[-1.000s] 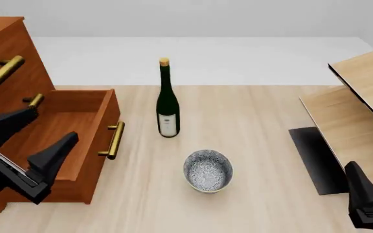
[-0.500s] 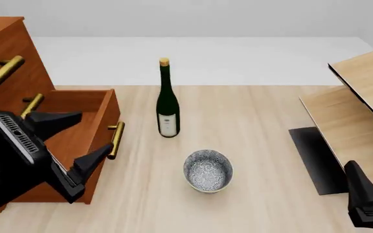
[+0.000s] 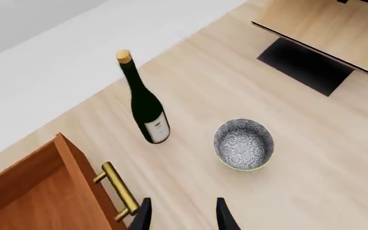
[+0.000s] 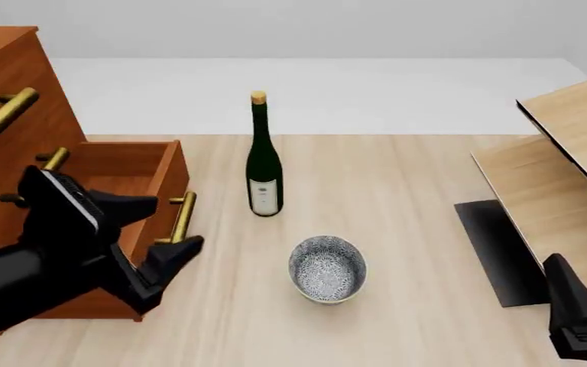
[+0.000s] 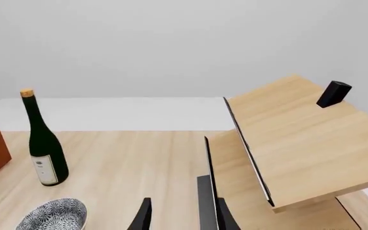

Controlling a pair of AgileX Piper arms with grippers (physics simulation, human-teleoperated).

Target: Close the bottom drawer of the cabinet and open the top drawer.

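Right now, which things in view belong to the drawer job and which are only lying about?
Part of the job:
- cabinet
- bottom drawer, pulled out
- top drawer, shut
- left gripper, open by the bottom drawer's handle

Just lying about:
- wine bottle
- patterned bowl
- plywood boards

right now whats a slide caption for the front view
Left gripper, open, beside the pulled-out bottom drawer; wine bottle and patterned bowl nearby.
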